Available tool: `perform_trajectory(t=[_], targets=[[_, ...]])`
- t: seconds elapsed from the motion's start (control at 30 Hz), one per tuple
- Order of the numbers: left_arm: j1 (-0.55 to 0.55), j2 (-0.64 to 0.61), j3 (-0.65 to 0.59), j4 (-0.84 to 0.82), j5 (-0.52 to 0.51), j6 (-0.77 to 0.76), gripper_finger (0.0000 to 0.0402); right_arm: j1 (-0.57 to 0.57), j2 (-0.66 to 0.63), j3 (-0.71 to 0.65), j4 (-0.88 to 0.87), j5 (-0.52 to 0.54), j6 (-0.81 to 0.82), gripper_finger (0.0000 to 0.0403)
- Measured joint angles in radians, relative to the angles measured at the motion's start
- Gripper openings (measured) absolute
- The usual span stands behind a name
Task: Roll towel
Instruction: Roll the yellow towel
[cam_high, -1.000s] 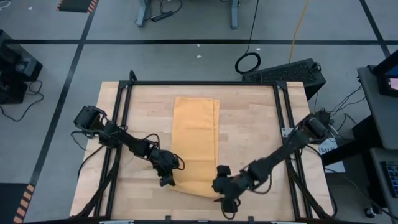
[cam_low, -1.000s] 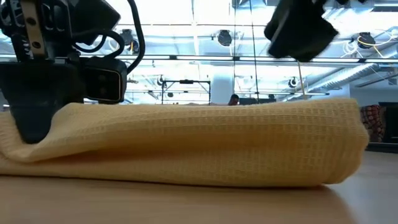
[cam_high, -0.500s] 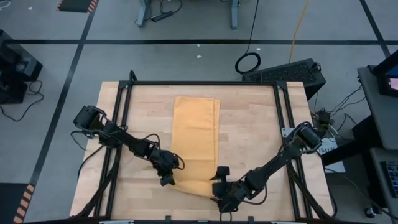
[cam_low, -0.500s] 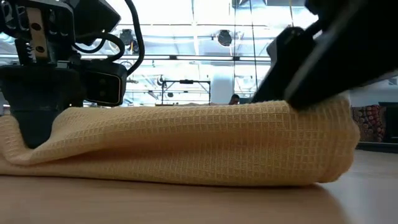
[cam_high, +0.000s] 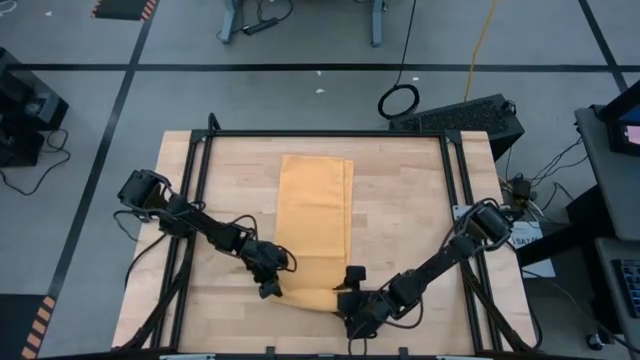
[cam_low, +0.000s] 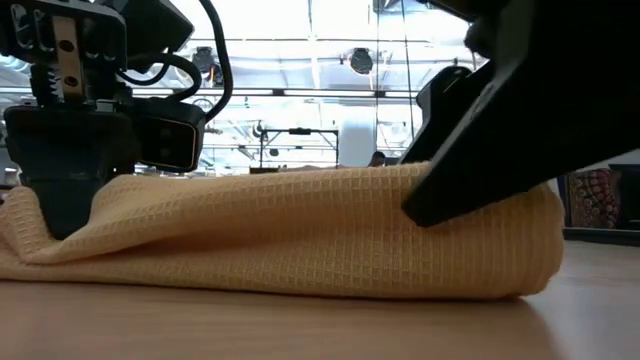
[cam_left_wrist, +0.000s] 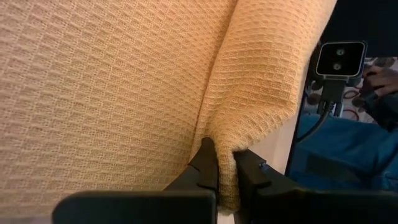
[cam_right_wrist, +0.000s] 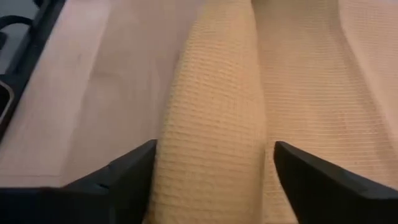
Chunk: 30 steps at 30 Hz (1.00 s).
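The orange-yellow towel (cam_high: 315, 220) lies lengthwise down the middle of the wooden table. Its near end is turned over into a thick fold (cam_high: 310, 297), which the low view shows as a long hump (cam_low: 300, 230). My left gripper (cam_high: 272, 290) is shut on the fold's left end. My right gripper (cam_high: 348, 292) is open at the fold's right end. Its two fingers stand on either side of the fold (cam_right_wrist: 211, 124), and one finger lies in front of the hump in the low view (cam_low: 490, 160). My left gripper pinches a ridge of cloth (cam_left_wrist: 225, 140) at the left end of the turned-over near end between its two fingers. The fingers come from above, pointing down. The cloth there is more than one layer and rests on the table. My right gripper's fingers (cam_right_wrist: 134, 168) straddle the fold's right end, lying across it. I cannot tell whether they touch it.
Black frame rails (cam_high: 200, 150) run along the table's left, right and far sides. Bare wood (cam_high: 410, 220) lies on both sides of the towel. A black box-like case and cables lie on the floor beyond the far right corner.
My right gripper has come down and gone toward the table's left edge, from above the fold's right end to astride it. The fold's right end has shifted slightly left. My left gripper has stayed shut on the left end.
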Motion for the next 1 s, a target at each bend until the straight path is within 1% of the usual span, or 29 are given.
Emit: perform_trajectory(t=[0.07,0.17,0.3,0.4,0.5,0.57,0.63,0.73,0.83,0.93,1.0], targets=[[0.000,0.000,0.000,-0.001,0.000,-0.001,0.0013,-0.007,0.000,0.000,0.006,-0.027,-0.001,0.0263],[0.000,0.000,0.000,-0.001,0.000,-0.026,0.0013,-0.012,0.000,0.000,0.006,-0.068,0.004,0.0203],[0.000,0.000,0.000,0.003,0.000,-0.029,0.0015,-0.018,0.000,0.000,0.006,-0.096,0.089,0.0115],[-0.001,0.000,-0.001,0.003,0.000,-0.029,0.0028,-0.032,0.000,0.000,0.001,-0.123,0.173,0.0058],[-0.001,0.000,-0.001,0.002,0.000,-0.063,0.0051,-0.055,0.000,0.000,0.000,-0.184,0.214,0.0016],[-0.001,0.000,-0.001,0.009,0.012,-0.073,0.0074,-0.072,-0.001,0.000,0.002,-0.229,0.231,0.0008],[-0.001,-0.012,-0.003,0.012,0.030,-0.050,0.0102,-0.088,-0.001,0.000,0.002,-0.253,0.245,0.0014],[-0.001,-0.046,-0.007,-0.020,0.046,-0.001,0.0155,-0.111,-0.001,0.000,-0.002,-0.263,0.264,0.0022],[0.002,-0.107,-0.006,-0.057,0.082,0.030,0.0210,-0.137,-0.001,0.000,-0.002,-0.304,0.264,0.0017],[0.002,-0.175,-0.004,-0.150,0.093,0.072,0.0257,-0.158,-0.001,0.000,-0.002,-0.337,0.263,0.0008],[-0.005,-0.228,-0.004,-0.219,0.090,0.102,0.0279,-0.170,-0.001,0.000,-0.002,-0.356,0.263,0.0006]])
